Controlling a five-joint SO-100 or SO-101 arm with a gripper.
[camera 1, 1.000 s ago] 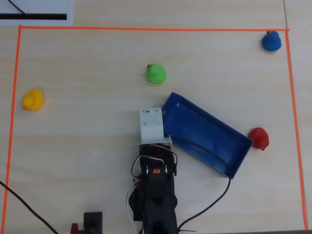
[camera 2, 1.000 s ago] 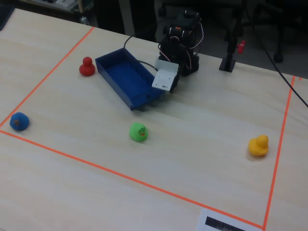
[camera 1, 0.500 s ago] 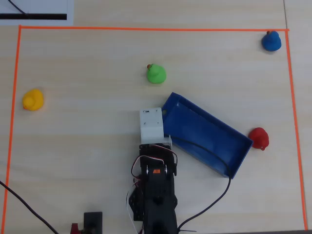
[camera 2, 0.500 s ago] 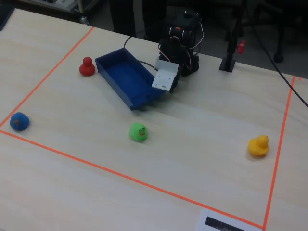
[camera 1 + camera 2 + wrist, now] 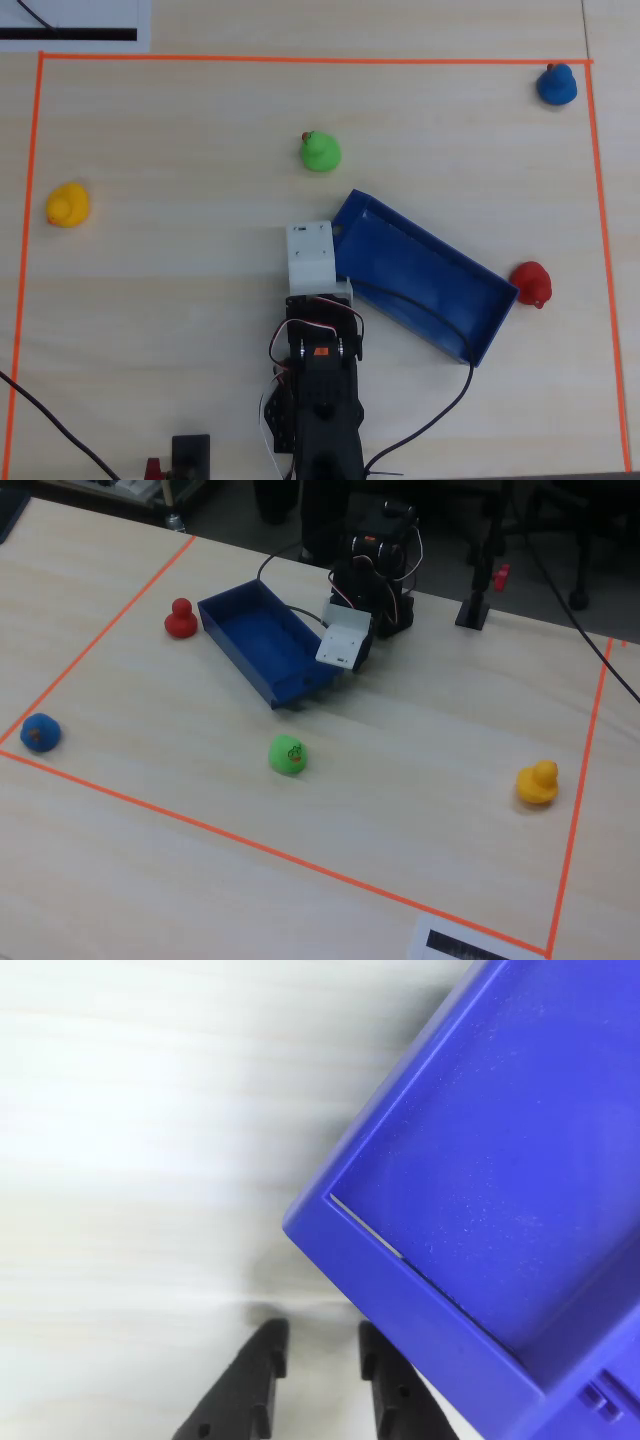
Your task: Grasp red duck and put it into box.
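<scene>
Glossy rounded red duck (image 5: pixel 531 284) beside matte blue plastic box (image 5: pixel 420 273); black jaws slightly parted, empty.

From my station the table (image 5: pixel 180 300) reads as pale wood-grain laminate, smooth with a soft sheen, edged by matt orange tape (image 5: pixel 300 59). The box (image 5: pixel 500 1160) looks like moulded blue plastic with a finely speckled satin finish. The red duck (image 5: pixel 531 284) appears glossy, and the gripper (image 5: pixel 317 1355) fingers (image 5: pixel 250 1380) look like matt black plastic.
</scene>
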